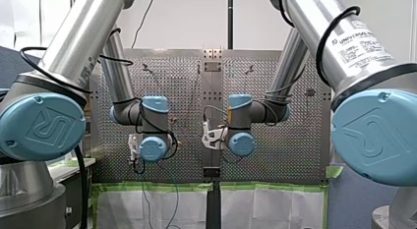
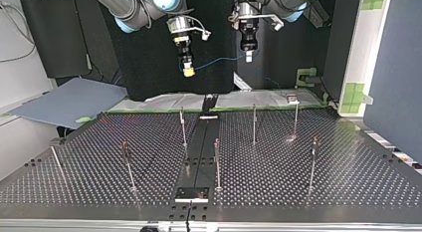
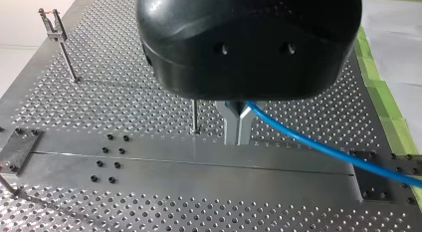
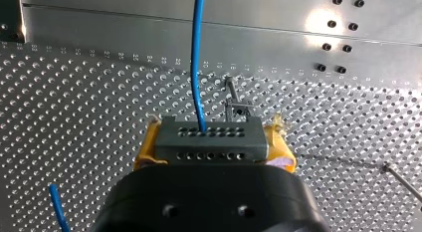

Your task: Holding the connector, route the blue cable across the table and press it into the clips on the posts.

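Note:
In the top view both grippers hang above the table's far edge. My right gripper [image 2: 188, 71], at that view's left, is shut on the grey connector [image 4: 208, 137], which sits between its yellow pads [image 4: 146, 148]. The blue cable [image 4: 195, 58] leaves the connector and runs ahead of the fingers. It sags across [image 2: 214, 64] to my left gripper [image 2: 249, 56]. The metal fingers of my left gripper [image 3: 238, 123] are shut on the blue cable [image 3: 323, 147], which trails off to one side. In the front view the wrists hide both grippers.
Several thin posts with clips stand on the perforated table [image 2: 348, 167], among them one [image 2: 183, 126] left of the centre rail and one [image 2: 254, 123] right of it. A post [image 3: 194, 117] stands just beside my left fingers. Another clip post [image 4: 238, 107] is just ahead of the connector.

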